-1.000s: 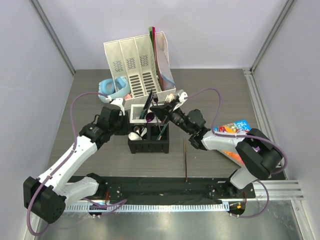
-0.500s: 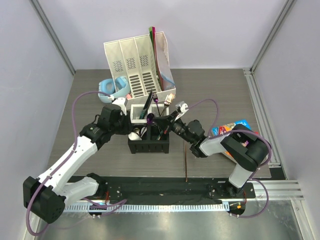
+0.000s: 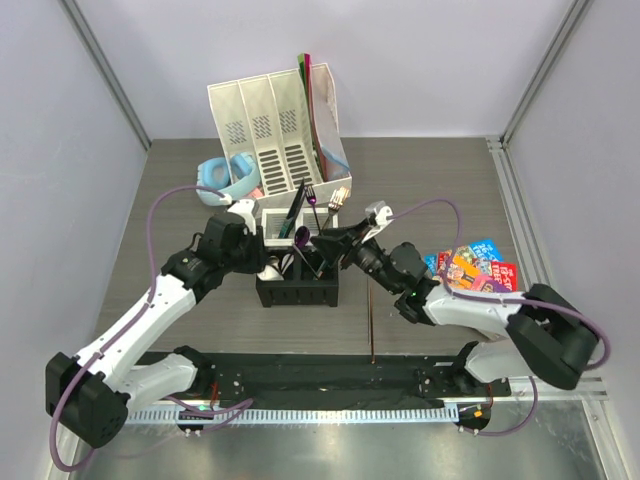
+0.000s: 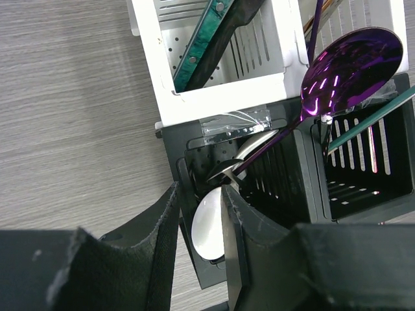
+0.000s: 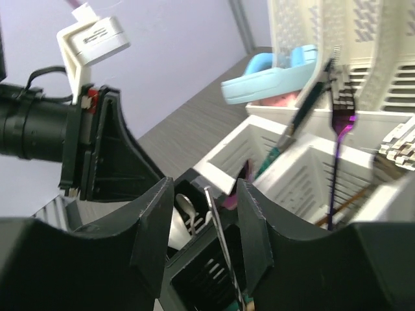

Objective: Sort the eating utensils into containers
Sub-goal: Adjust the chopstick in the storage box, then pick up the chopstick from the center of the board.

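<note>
From above, one four-cell caddy point(image 3: 298, 295) sits near the middle of the desk, a touch towards the left edge. It has two white cells at the back and two black ones at the front, with cutlery standing in them. One purple fork point(image 3: 312, 196) and two metal forks point(image 3: 337, 199) stick up above the back of it. A pair of brown chopsticks point(image 3: 371, 318) lies flat towards the near edge, just right of the caddy. The left gripper point(image 3: 257, 262) is at the caddy's front-left cell, and the right gripper point(image 3: 322, 244) is over its right side. One white file organiser point(image 3: 270, 125) stands at the far edge, with one pair of blue headphones point(image 3: 222, 175) beside it on the left. One colourful book point(image 3: 470, 265) lies towards the right edge, its cover lettering too small to read.

On the left wrist camera, the fingers point(image 4: 162, 246) sit a narrow gap apart at the wall of a black cell. One white ceramic spoon point(image 4: 207, 227) lies between them; I can't tell whether they pinch anything. One purple spoon point(image 4: 353, 61) leans bowl-up across the cells, and one green-handled piece point(image 4: 204, 42) stands in a white cell.

On the right wrist camera, the fingers point(image 5: 152, 240) are parted. One slim grey piece point(image 5: 217, 240) stands upright in the gap, touching neither finger as far as I can see.
</note>
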You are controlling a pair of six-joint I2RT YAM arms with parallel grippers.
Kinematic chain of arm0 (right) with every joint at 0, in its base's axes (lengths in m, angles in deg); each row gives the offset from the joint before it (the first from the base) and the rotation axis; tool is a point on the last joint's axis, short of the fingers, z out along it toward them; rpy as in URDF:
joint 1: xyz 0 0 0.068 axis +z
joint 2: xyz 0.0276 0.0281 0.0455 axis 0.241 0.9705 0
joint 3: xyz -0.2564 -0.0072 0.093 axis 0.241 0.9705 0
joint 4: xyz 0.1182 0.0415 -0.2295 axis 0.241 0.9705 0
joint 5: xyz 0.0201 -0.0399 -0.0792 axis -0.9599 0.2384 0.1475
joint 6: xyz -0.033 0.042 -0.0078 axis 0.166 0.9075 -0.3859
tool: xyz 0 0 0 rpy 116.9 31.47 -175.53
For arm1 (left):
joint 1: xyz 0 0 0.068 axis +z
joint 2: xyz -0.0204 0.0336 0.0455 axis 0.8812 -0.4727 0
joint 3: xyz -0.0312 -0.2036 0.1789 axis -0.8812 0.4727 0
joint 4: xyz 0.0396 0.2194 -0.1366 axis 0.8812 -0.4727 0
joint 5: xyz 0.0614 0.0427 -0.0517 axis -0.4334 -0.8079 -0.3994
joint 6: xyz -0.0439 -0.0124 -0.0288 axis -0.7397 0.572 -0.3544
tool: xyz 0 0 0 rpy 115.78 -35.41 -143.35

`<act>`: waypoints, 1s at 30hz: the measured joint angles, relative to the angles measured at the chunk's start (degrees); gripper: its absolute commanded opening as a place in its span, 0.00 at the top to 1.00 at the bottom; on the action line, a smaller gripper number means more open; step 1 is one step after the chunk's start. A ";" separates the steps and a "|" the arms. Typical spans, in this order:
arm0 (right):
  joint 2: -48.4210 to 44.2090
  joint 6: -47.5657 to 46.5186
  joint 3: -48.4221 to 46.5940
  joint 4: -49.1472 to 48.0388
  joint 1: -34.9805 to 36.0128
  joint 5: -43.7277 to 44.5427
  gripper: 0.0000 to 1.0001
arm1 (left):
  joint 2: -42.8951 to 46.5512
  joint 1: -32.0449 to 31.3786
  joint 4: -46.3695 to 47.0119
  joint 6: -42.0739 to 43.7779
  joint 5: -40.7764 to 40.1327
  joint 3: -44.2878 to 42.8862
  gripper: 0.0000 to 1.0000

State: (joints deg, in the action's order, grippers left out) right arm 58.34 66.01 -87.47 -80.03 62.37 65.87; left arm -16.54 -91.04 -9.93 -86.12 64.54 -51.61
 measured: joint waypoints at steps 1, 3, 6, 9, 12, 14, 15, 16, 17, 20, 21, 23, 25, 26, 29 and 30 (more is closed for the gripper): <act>-1.95 -0.35 -0.22 2.54 0.00 1.33 0.52 | -0.04 0.00 -0.02 -0.22 0.04 0.00 0.68; -6.21 -1.03 -0.96 8.59 0.00 4.52 0.52 | -0.11 0.00 -0.11 -0.87 0.04 -0.13 0.69; -12.07 -1.01 -6.03 23.76 0.00 11.67 0.50 | -0.44 0.00 -1.42 -1.53 -0.26 -1.60 0.70; -15.87 1.03 -15.78 43.85 0.00 19.58 0.50 | -0.68 0.00 -3.23 -2.73 -1.16 -4.17 0.72; -17.20 4.74 -25.40 65.37 -0.17 24.50 0.50 | -0.79 -0.02 -5.38 -4.37 -1.88 -6.38 0.72; -16.65 7.13 -29.70 76.89 -0.28 25.73 0.50 | -0.74 -0.02 -6.51 -5.57 -2.25 -6.97 0.73; -15.76 8.33 -31.39 82.49 -0.28 25.90 0.50 | -0.68 -0.02 -7.13 -6.01 -2.40 -6.97 0.73; -14.58 9.42 -32.65 87.41 -0.28 25.88 0.50 | -0.68 -0.02 -7.85 -6.38 -2.67 -6.97 0.73; -13.20 10.05 -33.44 91.21 -0.28 25.64 0.50 | -0.68 -0.02 -8.48 -6.86 -2.86 -6.97 0.73; -6.93 11.74 -33.79 99.93 -0.48 24.04 0.50 | -0.83 -0.02 -10.16 -7.19 -3.37 -7.43 0.73; -5.07 11.89 -33.40 101.39 -0.70 23.15 0.50 | -1.03 -0.02 -10.60 -7.19 -3.50 -7.82 0.73; -2.01 12.00 -31.87 103.65 -1.22 20.90 0.50 | -2.03 -0.02 -11.41 -7.17 -3.69 -9.27 0.73; -0.37 11.91 -30.71 105.20 -1.77 18.93 0.50 | -3.65 -0.02 -11.87 -7.06 -3.76 -11.06 0.73; 0.28 11.74 -30.29 105.79 -2.14 17.99 0.50 | -4.33 -0.02 -12.09 -7.04 -3.76 -11.78 0.73; 1.42 10.82 -28.63 105.11 -3.74 15.08 0.50 | -6.88 -0.02 -13.11 -6.95 -3.74 -14.80 0.73; 1.79 10.58 -27.65 104.41 -4.50 13.81 0.50 | -7.61 -0.04 -13.42 -6.91 -3.74 -15.72 0.73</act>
State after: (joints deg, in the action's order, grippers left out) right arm 60.13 76.59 -115.12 24.38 57.87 79.68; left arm -24.15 -91.09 -23.35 -93.03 60.80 -67.32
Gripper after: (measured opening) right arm 0.502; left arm 0.268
